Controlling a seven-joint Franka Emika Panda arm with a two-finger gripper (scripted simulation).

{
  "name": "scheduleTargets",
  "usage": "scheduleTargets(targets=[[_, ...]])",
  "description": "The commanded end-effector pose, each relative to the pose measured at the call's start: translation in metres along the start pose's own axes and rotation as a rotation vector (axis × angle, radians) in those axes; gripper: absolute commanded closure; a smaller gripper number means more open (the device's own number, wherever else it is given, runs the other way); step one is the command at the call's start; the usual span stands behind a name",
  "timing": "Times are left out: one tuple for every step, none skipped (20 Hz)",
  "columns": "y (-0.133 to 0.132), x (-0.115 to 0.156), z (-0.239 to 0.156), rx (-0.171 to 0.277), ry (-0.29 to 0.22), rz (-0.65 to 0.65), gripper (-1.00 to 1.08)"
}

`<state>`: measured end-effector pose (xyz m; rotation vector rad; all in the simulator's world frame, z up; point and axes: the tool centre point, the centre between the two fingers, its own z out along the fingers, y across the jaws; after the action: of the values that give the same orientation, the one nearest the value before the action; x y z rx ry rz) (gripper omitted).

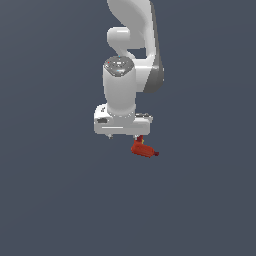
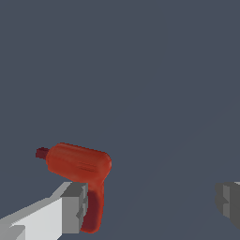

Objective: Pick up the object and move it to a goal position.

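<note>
In the exterior view I see the white arm's gripper (image 1: 131, 136) pointing down, with the small red elongated object with a dark-red tip (image 1: 143, 149) just below it, toward the exterior view's right; plain grey ground lies open all round. In the wrist view the fingers (image 2: 70, 206) stand wide apart, the object (image 2: 80, 168) partly hidden behind one, the other well clear.
</note>
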<state>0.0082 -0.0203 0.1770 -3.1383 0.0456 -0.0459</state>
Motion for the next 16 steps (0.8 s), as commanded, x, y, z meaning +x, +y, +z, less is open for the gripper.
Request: scheduleTargets(targets=[[0.0000, 0.0000, 0.0000, 0.000, 0.000, 0.000, -1.00], [0.0001, 0.0000, 0.0001, 0.000, 0.000, -0.001, -1.00], [0.0002, 0.0000, 0.0005, -0.001, -0.001, -0.004, -1.00], [0.0004, 0.0000, 0.0011, -0.002, -0.001, -0.009, -1.00], [0.0008, 0.0000, 0.0020, -0.004, -0.002, -0.015, -1.00], [0.0011, 0.0000, 0.0027, -0.006, -0.003, -0.021, -1.00], [0.0013, 0.0000, 0.0032, -0.007, -0.003, -0.025, -1.00], [0.0014, 0.0000, 0.0034, -0.008, -0.003, -0.026, -1.00], [0.0011, 0.0000, 0.0033, -0.008, -0.003, -0.026, -1.00], [0.0012, 0.0000, 0.0032, -0.007, -0.003, -0.025, -1.00], [0.0013, 0.0000, 0.0033, -0.007, -0.004, -0.026, -1.00], [0.0010, 0.0000, 0.0037, -0.007, -0.004, -0.029, -1.00], [0.0008, 0.0000, 0.0041, -0.006, -0.006, -0.033, -1.00], [0.0004, 0.0000, 0.0047, -0.005, -0.007, -0.038, -1.00], [0.0000, 0.0000, 0.0054, -0.004, -0.009, -0.045, -1.00], [-0.0005, -0.0001, 0.0063, -0.003, -0.012, -0.053, -1.00]])
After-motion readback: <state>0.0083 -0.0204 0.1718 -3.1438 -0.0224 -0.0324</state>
